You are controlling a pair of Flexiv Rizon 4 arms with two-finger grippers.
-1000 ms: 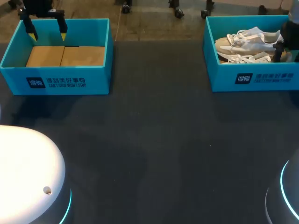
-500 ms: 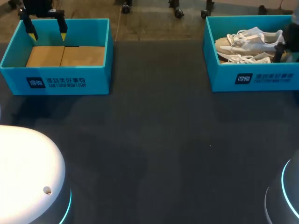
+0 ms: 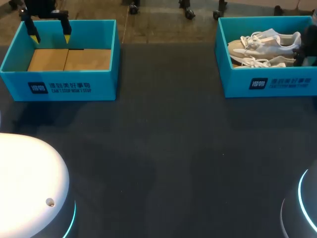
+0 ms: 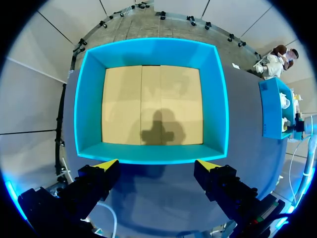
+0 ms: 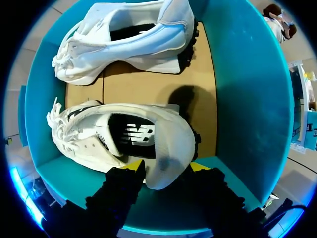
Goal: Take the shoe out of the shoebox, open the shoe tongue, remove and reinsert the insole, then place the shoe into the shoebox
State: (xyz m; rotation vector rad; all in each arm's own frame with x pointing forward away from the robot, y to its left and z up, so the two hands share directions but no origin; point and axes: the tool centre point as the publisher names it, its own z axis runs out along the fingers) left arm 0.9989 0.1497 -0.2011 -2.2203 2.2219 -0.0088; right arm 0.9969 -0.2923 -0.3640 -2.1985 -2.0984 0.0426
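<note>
Up front it's just a big stretch of bare dark desk point(image 3: 163, 148), so there's loads of open room through the middle. Further back are two teal cardboard shoeboxes, one toward each far corner and well apart. The left teal shoebox point(image 3: 74, 87) shows only its brown cardboard floor. The left gripper point(image 4: 157, 164) hangs above its far-left part, fingers spread wide with nothing between them. The right teal shoebox point(image 3: 267, 84) holds two white lace-up sneakers lying side by side, toes toward the desk's middle. The nearer white sneaker point(image 5: 124, 134) lies along the front wall, and the right gripper point(image 5: 165, 166) is clamped on its heel, one yellow tip on each side. The farther white sneaker point(image 5: 129, 34) lies by the back wall
</note>
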